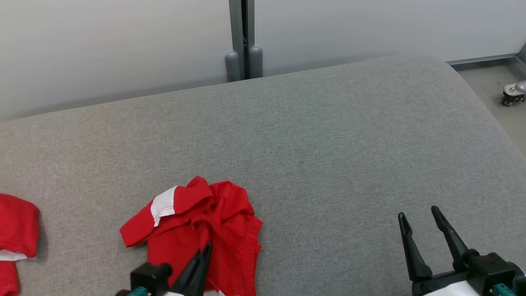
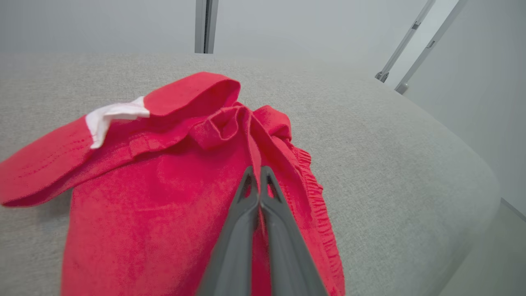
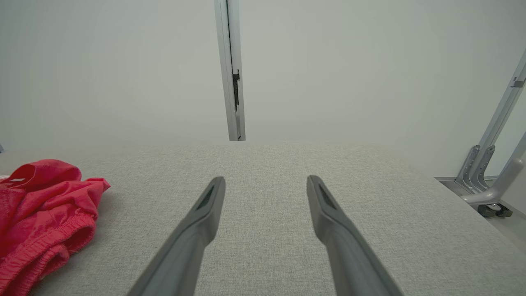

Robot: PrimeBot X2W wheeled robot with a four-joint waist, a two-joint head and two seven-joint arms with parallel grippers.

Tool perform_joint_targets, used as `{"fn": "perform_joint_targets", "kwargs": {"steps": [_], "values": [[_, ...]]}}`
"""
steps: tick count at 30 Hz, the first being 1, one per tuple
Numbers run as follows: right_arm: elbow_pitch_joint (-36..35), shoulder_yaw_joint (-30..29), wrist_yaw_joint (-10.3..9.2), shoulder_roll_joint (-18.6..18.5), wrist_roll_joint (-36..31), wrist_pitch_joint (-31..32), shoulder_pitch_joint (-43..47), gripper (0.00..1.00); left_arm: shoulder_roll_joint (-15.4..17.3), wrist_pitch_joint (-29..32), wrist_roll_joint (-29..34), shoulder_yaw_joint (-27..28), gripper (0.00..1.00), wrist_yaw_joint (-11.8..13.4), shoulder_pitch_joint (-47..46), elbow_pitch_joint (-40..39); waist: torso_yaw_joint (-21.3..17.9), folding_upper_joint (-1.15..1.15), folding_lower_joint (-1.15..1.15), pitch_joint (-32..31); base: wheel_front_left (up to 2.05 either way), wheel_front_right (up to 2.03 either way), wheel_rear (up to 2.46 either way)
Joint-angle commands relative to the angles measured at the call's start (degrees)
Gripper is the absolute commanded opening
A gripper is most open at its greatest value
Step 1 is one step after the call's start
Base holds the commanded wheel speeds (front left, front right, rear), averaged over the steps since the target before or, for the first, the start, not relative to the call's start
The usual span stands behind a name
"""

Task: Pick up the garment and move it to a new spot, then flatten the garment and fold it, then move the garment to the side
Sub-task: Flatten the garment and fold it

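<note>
Red garment [image 1: 230,228] of soft cloth, crumpled and bunched, lies on the near left part of a grey fabric-covered tabletop [image 1: 328,144] with a rounded far-right corner. A white patch [image 1: 163,205] shows on a flap folded out toward the left, and a gathered elastic hem [image 1: 254,242] runs down the right edge of the garment. In the left wrist view the cloth [image 2: 144,197] spreads wide under the arm, with a raised ridge running from the bunched middle straight down to the fingertips.

The left gripper [image 1: 206,246] sits low over the near side of the garment, its two dark fingers pointing up the head view. Its jaws are pressed together, and in the left wrist view the tips [image 2: 259,167] meet on that ridge, pinching a thin fold of the red cloth.

The right gripper [image 1: 418,211] is at the lower right, well apart from the garment, over bare grey fabric. Its jaws are spread wide with nothing between them; the right wrist view shows the same gap [image 3: 266,178], with the garment [image 3: 37,205] off at the left edge.

A second red cloth [image 1: 16,224] with a white edge lies at the far left of the tabletop, apart from the garment. Behind the tabletop stands a pale wall with a grey metal post [image 1: 242,41], and a small caster wheel [image 1: 511,96] rests on the floor at the far right.
</note>
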Motion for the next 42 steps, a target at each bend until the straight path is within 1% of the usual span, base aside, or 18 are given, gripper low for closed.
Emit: {"fn": "perform_joint_targets", "kwargs": {"steps": [1,4,6,11,13,19,21,22,24,27,29,33,38,42], "values": [[-0.11,-0.06,-0.02,-0.37,0.39,0.11,-0.29,1.0,-0.08,-0.03,-1.11,0.43,0.0,-0.19,-0.83,-0.97,-0.28,0.0,0.0,0.03,0.0,0.0,0.0],[0.08,0.24,-0.02,-0.38,0.94,0.1,-0.35,1.0,-0.46,-0.08,-4.1,1.94,0.0,0.4,-1.81,-6.28,-1.24,0.0,0.0,0.01,0.0,0.0,0.0],[0.13,0.27,-0.02,-0.37,1.24,0.11,-0.23,1.0,-0.54,-0.22,-5.57,3.46,0.0,1.33,-3.01,-9.89,-1.8,0.0,0.0,-0.02,0.0,0.0,0.0],[0.14,-0.2,-0.02,-0.37,1.45,0.11,0.33,1.0,-0.49,1.02,-10.74,8.7,0.0,3.1,-7.51,-18.57,-2.59,0.0,0.0,-0.05,0.0,0.0,0.0],[0.17,-0.34,-0.02,-0.36,1.51,0.11,0.46,1.0,0.62,1.92,-12.03,11.41,0.0,3.73,-9.88,-21.27,-2.64,0.0,0.0,-0.13,0.0,0.0,0.0],[0.28,-0.47,-0.02,-0.37,1.64,0.11,-0.13,1.0,3.93,5.26,-16.57,18.12,0.0,4.49,-16.14,-26.6,-2.7,0.0,0.0,-0.29,0.0,0.0,0.0],[0.29,-0.19,-0.02,-0.36,1.81,0.11,-0.45,1.0,5.62,6.46,-17.33,19.72,0.0,4.46,-17.91,-27.56,-2.64,0.0,0.0,-0.19,0.0,0.0,0.0],[0.35,0.01,-0.02,-0.36,1.91,0.11,-0.62,1.0,6.34,7.72,-18.82,20.45,0.0,4.21,-19.73,-28.1,-2.54,0.0,0.0,-0.08,0.0,0.0,0.0],[0.42,0.22,-0.02,-0.38,1.87,0.11,-0.8,1.0,7.59,8.97,-19.44,21.02,0.0,3.8,-21.53,-28.1,-2.57,0.0,0.0,0.01,0.0,0.0,0.0],[0.46,0.52,-0.02,-0.36,1.96,0.11,-0.99,1.0,8.07,10.46,-21.12,20.69,0.0,3.2,-23.37,-27.44,-2.71,0.0,0.0,0.1,0.0,0.0,0.0],[0.55,0.93,-0.02,-0.37,2.04,0.11,-1.22,1.0,8.95,12.36,-22.54,19.95,0.0,2.37,-25.1,-26.52,-3.08,0.0,0.0,0.32,0.0,0.0,0.0],[0.58,2.32,-0.02,-0.38,2.34,0.11,-1.78,1.0,8.29,16.3,-27.09,17.35,0.0,0.81,-27.98,-23.96,-4.19,0.0,0.0,1.61,0.0,0.0,0.0],[0.67,4.3,-0.02,-0.39,3.14,0.11,-2.78,1.0,6.13,20.01,-31.66,12.39,0.0,-1.29,-29.86,-21.2,-7.0,0.0,0.0,3.4,0.0,0.0,0.0],[0.55,4.89,-0.02,-0.37,3.26,0.11,-3.51,1.0,4.06,22.29,-34.69,8.69,0.0,-2.23,-30.67,-20.56,-9.83,0.0,0.0,4.89,0.0,0.0,0.0]]}}
